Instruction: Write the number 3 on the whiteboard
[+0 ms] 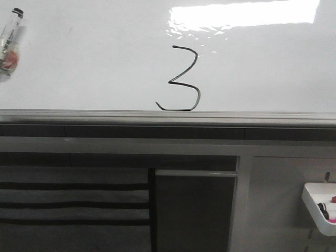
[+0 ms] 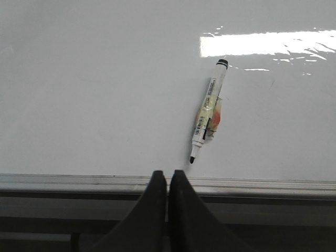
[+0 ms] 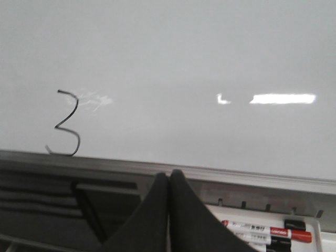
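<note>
A thin black number 3 (image 1: 182, 80) is drawn on the glossy whiteboard (image 1: 94, 63), just above its grey bottom rail (image 1: 157, 117). It also shows in the right wrist view (image 3: 68, 125). A white marker (image 2: 208, 111) with a black tip lies uncapped on the board, tip toward the rail; it shows at the far left in the front view (image 1: 10, 41). My left gripper (image 2: 167, 176) is shut and empty, just before the rail below the marker. My right gripper (image 3: 169, 176) is shut and empty, before the rail to the right of the 3.
A small white tray (image 3: 315, 233) with red and black markers (image 3: 265, 231) hangs below the rail at the right; it also shows in the front view (image 1: 315, 207). Dark shelving and a cabinet panel (image 1: 194, 210) lie under the board.
</note>
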{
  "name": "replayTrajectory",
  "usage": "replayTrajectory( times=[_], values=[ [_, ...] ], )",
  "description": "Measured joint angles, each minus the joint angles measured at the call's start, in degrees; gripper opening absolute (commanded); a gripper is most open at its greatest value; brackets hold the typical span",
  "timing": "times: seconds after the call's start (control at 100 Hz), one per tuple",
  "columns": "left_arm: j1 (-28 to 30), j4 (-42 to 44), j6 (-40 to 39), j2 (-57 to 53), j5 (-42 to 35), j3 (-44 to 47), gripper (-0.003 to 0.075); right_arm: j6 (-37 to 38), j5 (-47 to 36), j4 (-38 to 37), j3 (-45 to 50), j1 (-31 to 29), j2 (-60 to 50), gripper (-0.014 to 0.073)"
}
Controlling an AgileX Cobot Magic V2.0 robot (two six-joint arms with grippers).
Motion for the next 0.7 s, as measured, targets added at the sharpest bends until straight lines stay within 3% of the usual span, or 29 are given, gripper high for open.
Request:
replayTrajectory(
  times=[0.28,0.51,0.7],
  values=[
    [0.0,0.0,0.0,0.0,0.0,0.0,-0.0018,0.0,-19.7,0.0,19.7,-12.4,-10.8,-0.0074],
    [0.0,0.0,0.0,0.0,0.0,0.0,-0.0018,0.0,-32.2,0.4,33.9,-15.5,-14.6,-0.0074],
    [0.0,0.0,0.0,0.0,0.0,0.0,-0.0018,0.0,-37.6,0.7,34.8,-16.1,-15.4,-0.0074]
  ],
)
